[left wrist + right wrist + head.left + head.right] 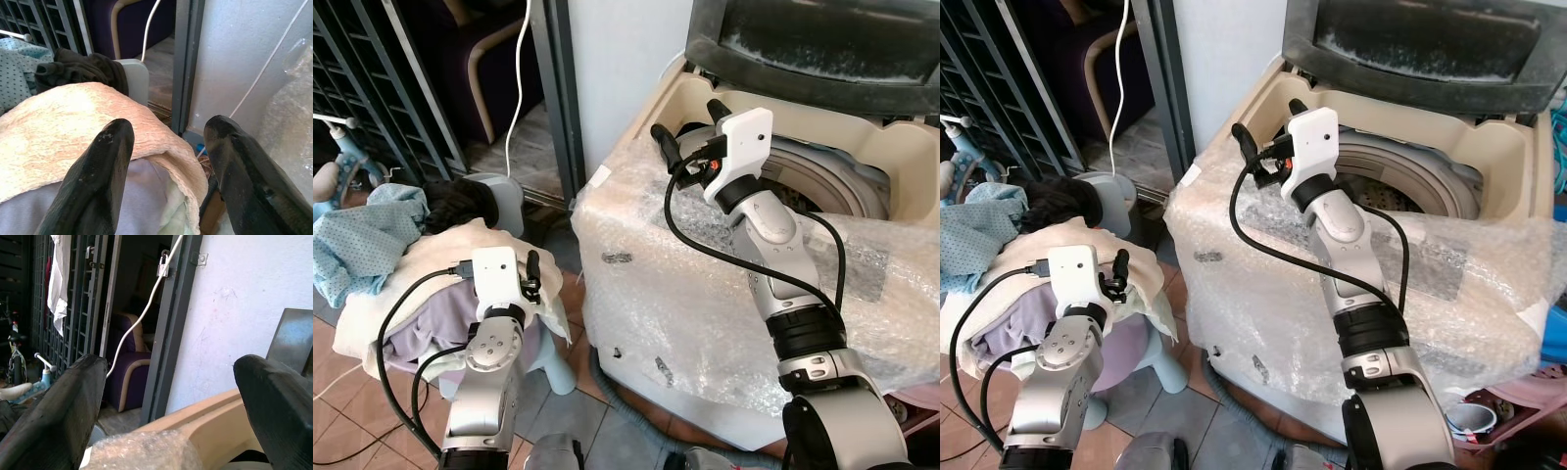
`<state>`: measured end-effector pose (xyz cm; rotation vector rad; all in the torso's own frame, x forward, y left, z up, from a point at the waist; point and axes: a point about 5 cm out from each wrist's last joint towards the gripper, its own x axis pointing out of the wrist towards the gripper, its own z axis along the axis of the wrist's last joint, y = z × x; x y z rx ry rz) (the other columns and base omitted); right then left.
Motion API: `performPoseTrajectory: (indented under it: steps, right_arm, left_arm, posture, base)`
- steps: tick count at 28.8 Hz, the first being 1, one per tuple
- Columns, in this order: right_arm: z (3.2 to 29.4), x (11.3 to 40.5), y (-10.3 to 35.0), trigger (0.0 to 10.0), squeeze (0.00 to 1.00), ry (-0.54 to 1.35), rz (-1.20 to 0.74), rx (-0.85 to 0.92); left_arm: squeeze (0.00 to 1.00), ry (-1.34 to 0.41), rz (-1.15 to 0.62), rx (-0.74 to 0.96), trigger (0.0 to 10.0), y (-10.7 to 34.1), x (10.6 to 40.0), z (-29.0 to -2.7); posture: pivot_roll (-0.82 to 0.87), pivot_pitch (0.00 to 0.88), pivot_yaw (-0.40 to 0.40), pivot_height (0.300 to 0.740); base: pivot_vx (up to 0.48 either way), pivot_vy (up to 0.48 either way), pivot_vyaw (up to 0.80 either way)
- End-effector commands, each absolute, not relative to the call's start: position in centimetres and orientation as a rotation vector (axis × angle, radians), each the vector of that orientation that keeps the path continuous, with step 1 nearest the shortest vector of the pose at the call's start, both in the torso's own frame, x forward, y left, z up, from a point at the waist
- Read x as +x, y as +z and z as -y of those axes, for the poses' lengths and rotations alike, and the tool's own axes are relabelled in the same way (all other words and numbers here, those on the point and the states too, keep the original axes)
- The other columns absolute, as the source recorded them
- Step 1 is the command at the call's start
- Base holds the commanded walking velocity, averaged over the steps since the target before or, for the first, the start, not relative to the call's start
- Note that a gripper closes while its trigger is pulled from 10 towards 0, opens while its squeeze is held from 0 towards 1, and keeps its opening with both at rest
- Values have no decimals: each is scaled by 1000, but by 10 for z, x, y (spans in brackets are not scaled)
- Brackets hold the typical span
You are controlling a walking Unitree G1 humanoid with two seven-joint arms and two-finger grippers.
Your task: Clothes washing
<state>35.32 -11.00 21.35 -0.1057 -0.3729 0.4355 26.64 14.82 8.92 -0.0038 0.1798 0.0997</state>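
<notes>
Washing machine bubble-wrapped, lid up, drum open on my right | right gripper spread over its cream rim | left gripper spread above textured cream towel on laundry pile

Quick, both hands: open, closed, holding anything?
Left hand: open, empty, above the cream towel on the laundry pile.
Right hand: open, empty, at the washing machine rim.

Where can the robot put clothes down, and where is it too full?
The washing machine's open drum, ringed by the cream rim, looks bare and roomy. The right gripper, fingers open, hovers at its left corner. The bubble wrap on the front slopes. The laundry pile, under the open left gripper, is crowded.
</notes>
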Motion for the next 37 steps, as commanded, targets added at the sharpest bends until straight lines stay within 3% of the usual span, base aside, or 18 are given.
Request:
performPoseTrajectory:
  steps: [1,15,29,37]
  right_arm:
    - [99,350,221,10000,0,464,406,-108]
    - [100,352,226,10000,0,451,418,-94]
    - [97,351,225,10000,0,468,409,-91]
    - [94,353,186,10000,0,468,202,-175]
  left_arm:
    - [0,119,-189,21,10000,87,266,-155]
    - [0,110,-177,15,10000,88,267,-151]
    - [0,130,-140,10,10000,93,268,-151]
    - [0,132,-119,-16,10000,94,268,-152]
  posture:
    - [10,36,30,740]
    - [15,36,28,740]
    - [14,40,24,740]
    - [14,41,22,740]
  base:
    - [0,480,800]
    - [0,333,800]
    - [0,0,800]
    - [241,267,52]
